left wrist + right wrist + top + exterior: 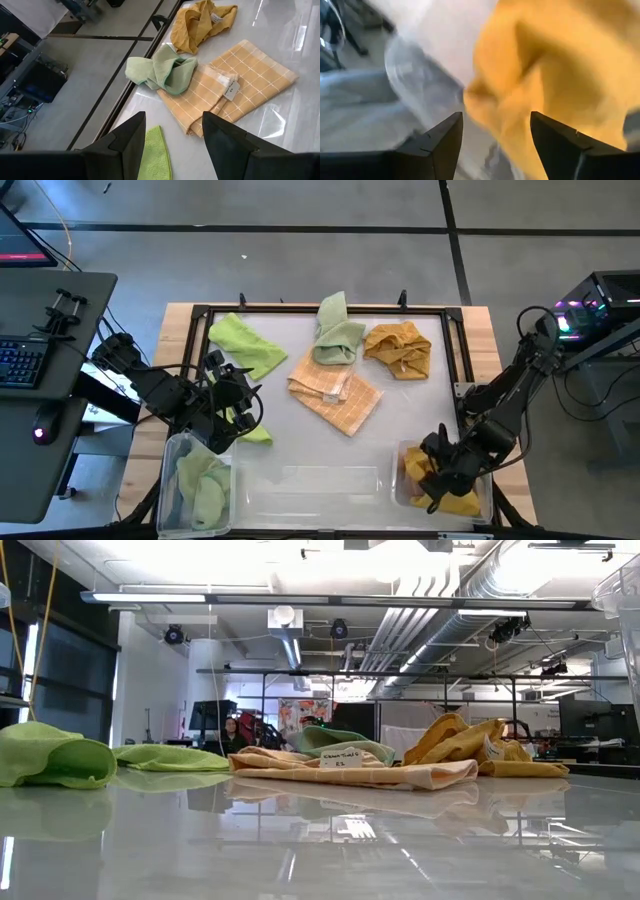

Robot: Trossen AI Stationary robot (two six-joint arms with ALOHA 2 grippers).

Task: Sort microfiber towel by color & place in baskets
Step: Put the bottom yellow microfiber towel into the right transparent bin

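Observation:
My left gripper [238, 408] [172, 117] is open and hovers over the table's left part, beside a small lime towel [258, 435] [50, 755] lying rumpled. A second lime towel [245, 345] [155, 155], a sage towel [338, 335] [165, 72], a mustard towel [400, 348] [200, 25] and a pale orange checked towel [335, 390] [240, 85] lie on the white surface. The sage towel rests partly on the checked one. My right gripper [440, 470] [495, 117] is open above a yellow towel [455, 500] [560, 65] in the right basket [400, 455]. The left basket [172, 445] holds green towels [205, 485].
A black frame [300, 310] borders the white surface. A desk with a keyboard [25, 360] stands left of the table, and equipment [600, 305] stands to its right. The near middle of the surface [320, 470], between the two baskets, holds no towel.

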